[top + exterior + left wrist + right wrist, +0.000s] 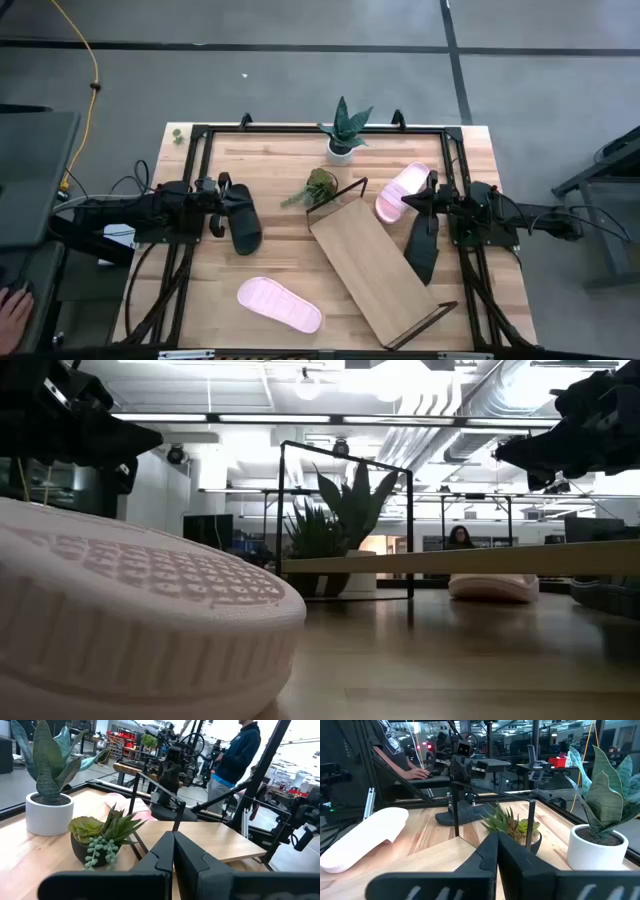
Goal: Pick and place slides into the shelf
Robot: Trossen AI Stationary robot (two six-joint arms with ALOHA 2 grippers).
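A black slide [241, 218] lies under the closed left end effector [217, 190].

Bare tabletop [270, 195] lies open between the left black slide [242, 217] and the shelf [375, 270], while two potted plants [322, 186] crowd the shelf's far end.

The place was a robotics lab or workshop set in an open industrial hall. Exposed ducts and pipes [470, 420] ran under the ceiling with strip lights. The wooden bench [270, 170] stood on bare grey concrete floor [300, 80] marked with dark lines, a yellow cable [92, 70] trailing beyond its far left corner. Behind it were metal racks [125, 740], desks and office chairs [532, 755], and a person [240, 750] standing among equipment
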